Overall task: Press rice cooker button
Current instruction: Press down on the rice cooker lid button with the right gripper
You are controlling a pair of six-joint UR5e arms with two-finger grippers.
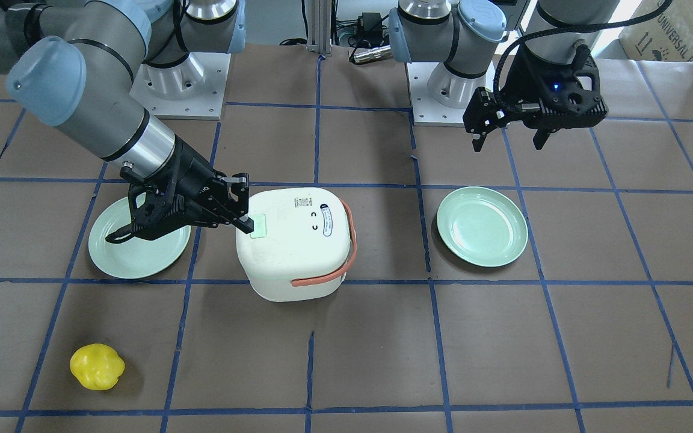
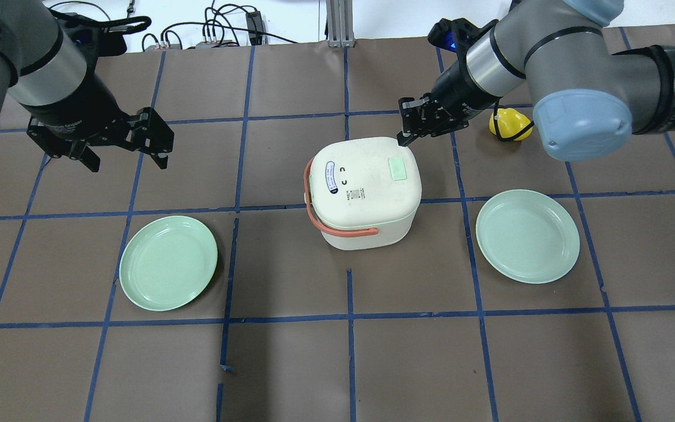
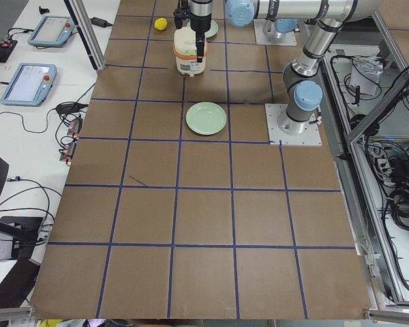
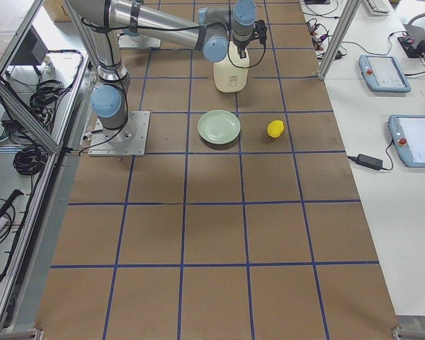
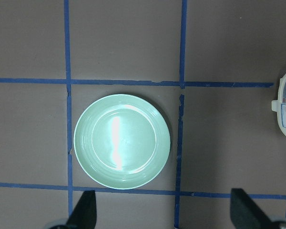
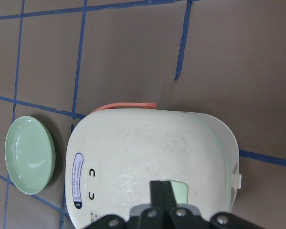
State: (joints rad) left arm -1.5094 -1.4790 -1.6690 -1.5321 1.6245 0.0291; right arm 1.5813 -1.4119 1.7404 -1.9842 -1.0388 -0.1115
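Note:
The white rice cooker point(image 2: 367, 199) with an orange handle stands mid-table, its pale green button point(image 2: 399, 169) on the lid. My right gripper point(image 2: 403, 139) is shut and empty, its tip over the button's edge point(image 1: 258, 227). The right wrist view shows the closed fingers point(image 6: 161, 191) overlapping the button point(image 6: 181, 192). I cannot tell whether they touch it. My left gripper point(image 2: 126, 161) is open and empty, held high above a green plate point(image 5: 122, 141), far from the cooker point(image 1: 295, 246).
Two green plates lie on the table, one point(image 2: 169, 262) on my left, one point(image 2: 528, 235) on my right. A yellow fruit-like object point(image 2: 510, 125) lies beyond the right arm. Blue tape lines grid the brown table.

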